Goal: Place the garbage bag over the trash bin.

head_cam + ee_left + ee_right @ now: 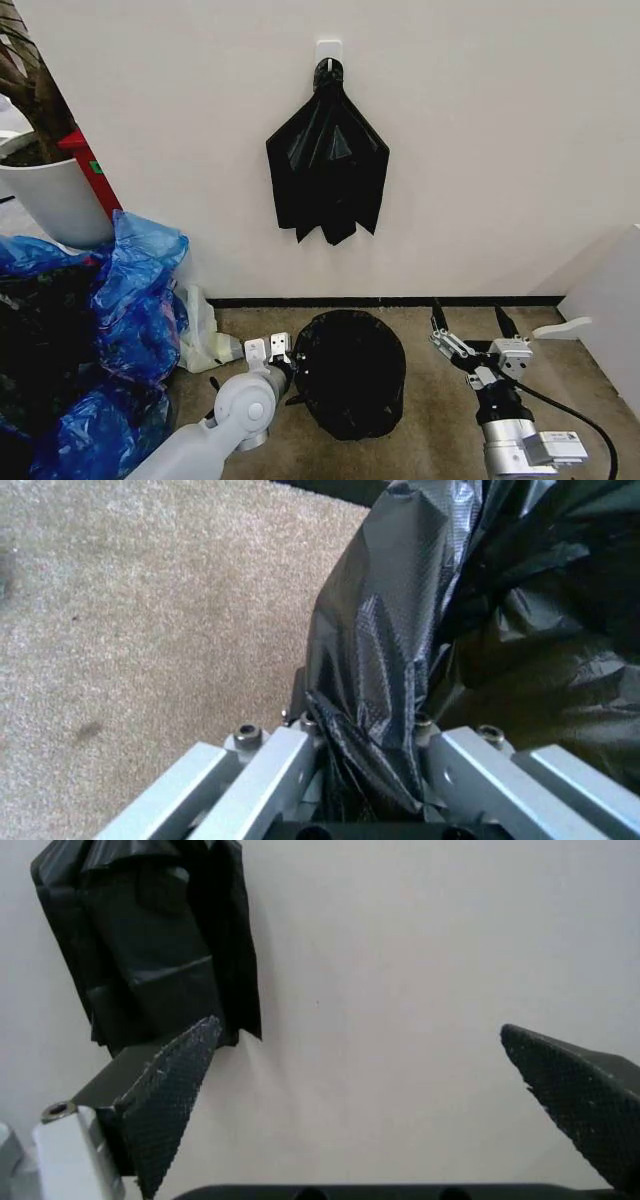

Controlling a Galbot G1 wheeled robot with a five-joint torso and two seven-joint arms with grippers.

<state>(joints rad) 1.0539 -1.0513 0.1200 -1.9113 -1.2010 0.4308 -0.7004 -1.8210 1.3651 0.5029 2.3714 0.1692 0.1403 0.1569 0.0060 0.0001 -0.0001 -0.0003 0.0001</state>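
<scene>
Risk of tearing or slippage: thin glossy black garbage bag (pixel 350 372), draped over bin at 6 o'clock on carpet, pinched in left gripper (pixel 372 769) jaws; right gripper (pixel 476 334) jaws wide, empty.

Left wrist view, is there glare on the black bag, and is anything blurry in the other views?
Left wrist view: pale sheen streaks the garbage bag pinched in the left claw. Right wrist view: the right claw's fingertips look soft, close to the lens. Head view: evenly lit, sharp.
</scene>
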